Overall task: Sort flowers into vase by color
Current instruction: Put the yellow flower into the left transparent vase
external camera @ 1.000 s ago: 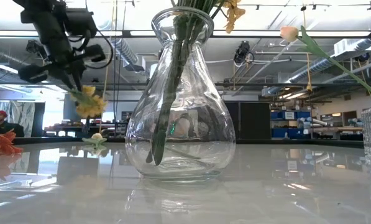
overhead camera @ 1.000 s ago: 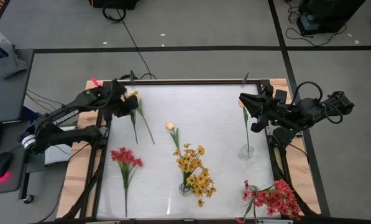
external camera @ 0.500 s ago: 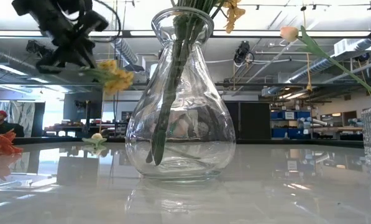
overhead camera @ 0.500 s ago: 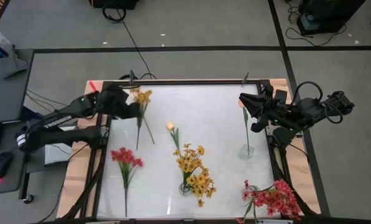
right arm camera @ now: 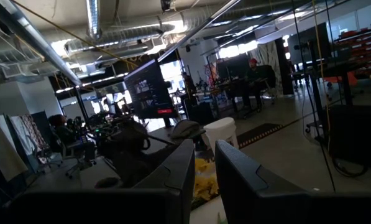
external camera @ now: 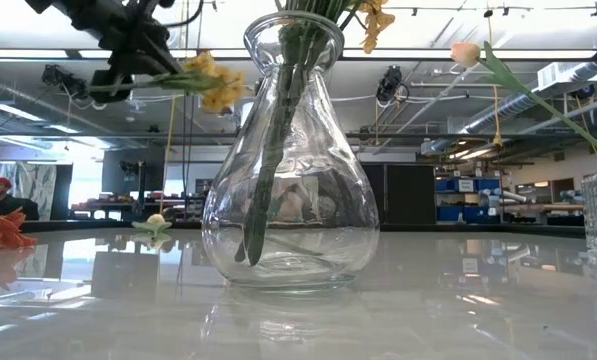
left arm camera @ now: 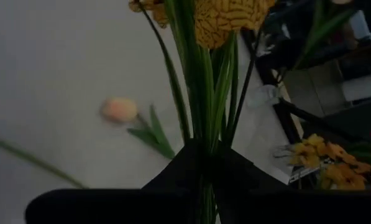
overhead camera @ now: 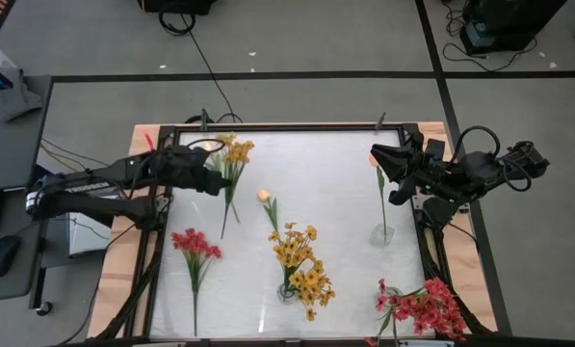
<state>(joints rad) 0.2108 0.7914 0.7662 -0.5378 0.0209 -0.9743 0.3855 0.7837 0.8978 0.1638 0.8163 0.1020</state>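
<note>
The yellow-orange flower (overhead camera: 235, 152) hung above the table's (overhead camera: 326, 164) far-left part, its stems pinched in the left gripper (overhead camera: 210, 179). A peach bud (overhead camera: 264, 196) lay mid-table behind the vase of yellow blooms (overhead camera: 288, 289). The right gripper (overhead camera: 378, 171) waited by the right edge, fingers narrowly apart, holding nothing.

You are not getting any readable text, label, brand, number or sign in any of these views. The glowing screens in the room behind the counter are showing only blurred light, with nothing on them that can be read.
</note>
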